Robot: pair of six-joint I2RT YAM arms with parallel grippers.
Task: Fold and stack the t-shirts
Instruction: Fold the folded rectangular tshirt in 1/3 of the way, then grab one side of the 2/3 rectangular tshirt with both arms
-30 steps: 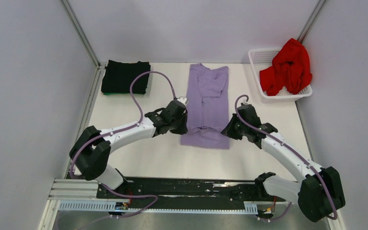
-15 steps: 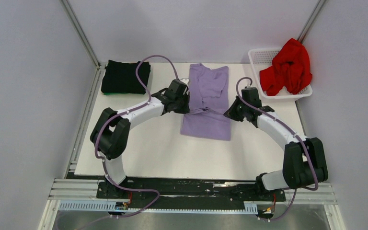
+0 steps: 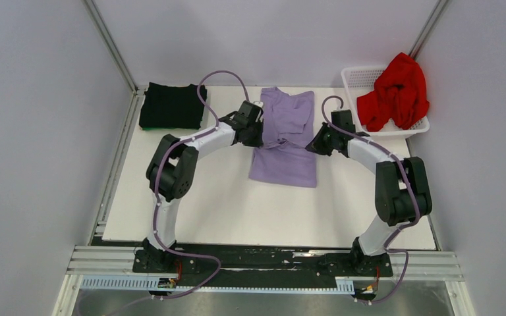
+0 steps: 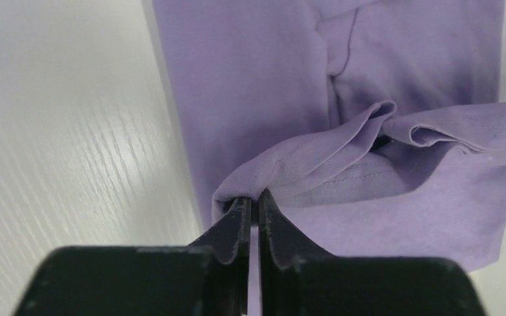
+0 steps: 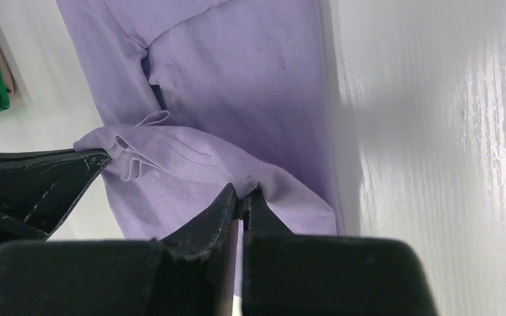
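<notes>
While the left gripper is pinching tight on the left edge of the lavender t-shirt, the right gripper is pinching its right edge, lifted fold sagging between them, rest lying flat mid-table. Black t-shirt is lying folded at far-left corner of the white table, well apart. Red t-shirt is sitting bunched in white basket, far right, spilling over its rim.
</notes>
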